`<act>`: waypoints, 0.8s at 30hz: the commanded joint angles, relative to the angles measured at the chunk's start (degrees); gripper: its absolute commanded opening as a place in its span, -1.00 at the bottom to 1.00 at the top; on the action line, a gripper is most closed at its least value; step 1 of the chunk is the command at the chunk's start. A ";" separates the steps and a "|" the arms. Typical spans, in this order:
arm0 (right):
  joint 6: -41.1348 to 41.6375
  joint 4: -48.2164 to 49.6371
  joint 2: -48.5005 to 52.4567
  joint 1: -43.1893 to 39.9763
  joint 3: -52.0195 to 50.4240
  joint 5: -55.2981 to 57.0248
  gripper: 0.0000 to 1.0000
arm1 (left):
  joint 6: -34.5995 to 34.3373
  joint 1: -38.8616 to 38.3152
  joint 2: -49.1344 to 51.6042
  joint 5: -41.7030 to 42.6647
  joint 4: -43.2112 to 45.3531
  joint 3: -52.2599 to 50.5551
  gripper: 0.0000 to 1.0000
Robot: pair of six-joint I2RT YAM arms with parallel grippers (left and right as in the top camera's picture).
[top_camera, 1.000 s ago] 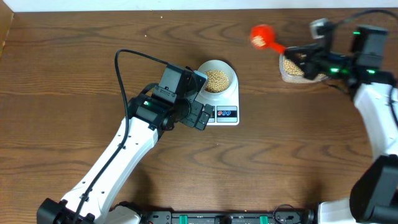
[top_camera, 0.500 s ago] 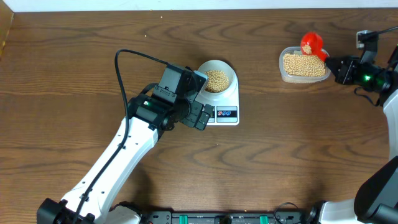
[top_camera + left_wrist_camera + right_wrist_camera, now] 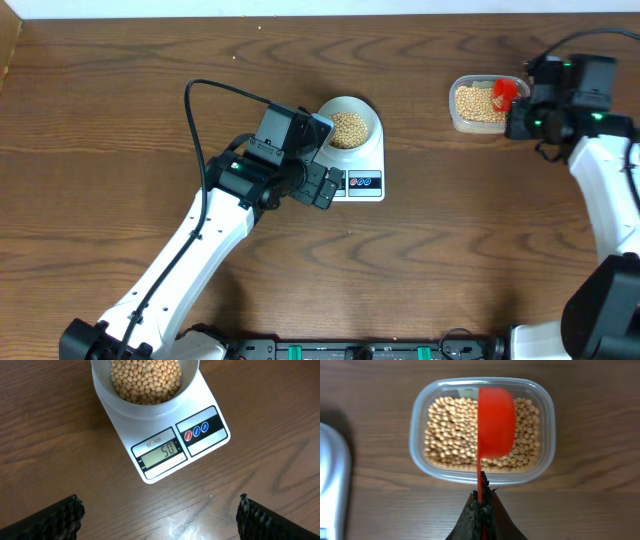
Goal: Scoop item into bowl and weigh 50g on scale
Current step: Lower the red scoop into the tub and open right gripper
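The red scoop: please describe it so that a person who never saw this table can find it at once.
Look to the far right part of the brown wooden table, where a clear plastic tub of tan beans stands. The scoop hangs over that tub, its thin handle pinched in the right tool. Unlike the pale tub and beans, it is bright red.

— What kind of place is this?
— A robot laboratory, a test bench. The left arm [image 3: 190, 260] and the right arm [image 3: 610, 190], both white machines, stand on a black rail [image 3: 330, 352] with green lights at the near edge of a brown wooden table [image 3: 120, 100].
— Not a kitchen? I see a scale [image 3: 362, 182].
— Yes, but a black cable [image 3: 189, 115] loops in the open above the left arm, as on a research rig
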 commanded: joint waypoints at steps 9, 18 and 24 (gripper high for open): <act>-6.54 0.07 -1.07 10.05 0.48 26.14 -0.98 | 0.39 0.26 0.44 0.50 -0.17 -0.13 0.99; 0.96 0.61 -2.62 8.85 0.50 16.46 -0.98 | 0.39 0.26 0.44 0.50 -0.17 -0.13 0.99; 14.21 2.47 -0.96 2.21 0.48 -7.91 -0.98 | 0.39 0.26 0.44 0.50 -0.15 -0.13 0.99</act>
